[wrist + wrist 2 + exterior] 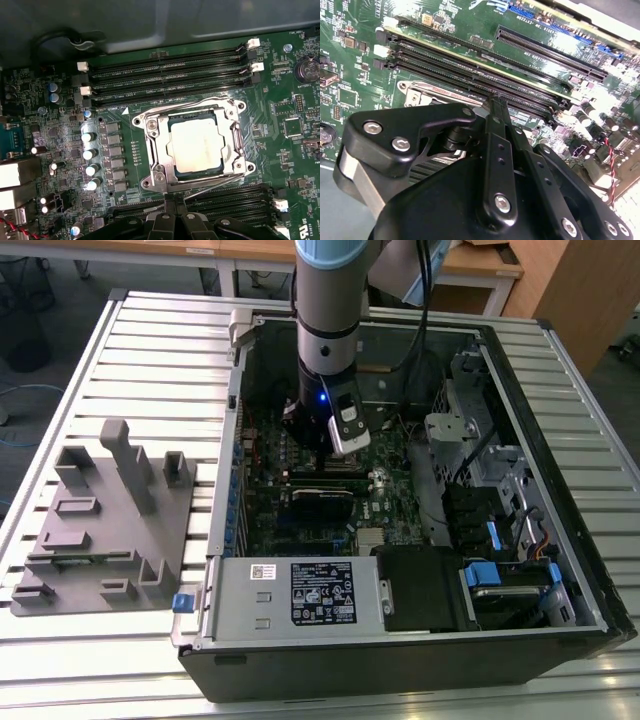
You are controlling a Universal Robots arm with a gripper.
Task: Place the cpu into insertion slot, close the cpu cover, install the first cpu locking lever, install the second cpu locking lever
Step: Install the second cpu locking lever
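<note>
**Chip seated, cover down, my fingers pinched together beside the socket**

While my arm [328, 310] reaches down into the open computer case [400, 640] in the exterior view, my gripper [318, 445] sits low over the green circuit board [390, 510], and a grey plastic jig [105, 520] lies on the slatted table [150, 340] toward the exterior view's left.

Seen in the second wrist view, my gripper [496, 101] has its two black fingers [492, 145] drawn narrow, tips together with nothing visible between them, right at the long black memory slots [480, 75].

Across the first wrist view, the cpu [195, 146] lies flat inside the insertion slot [159, 165], its pale metal top showing through the window of the cpu cover [227, 145], which lies down over it. My fingertips [174, 201] sit just beside the socket's edge, between it and a row of memory slots [225, 200].
</note>
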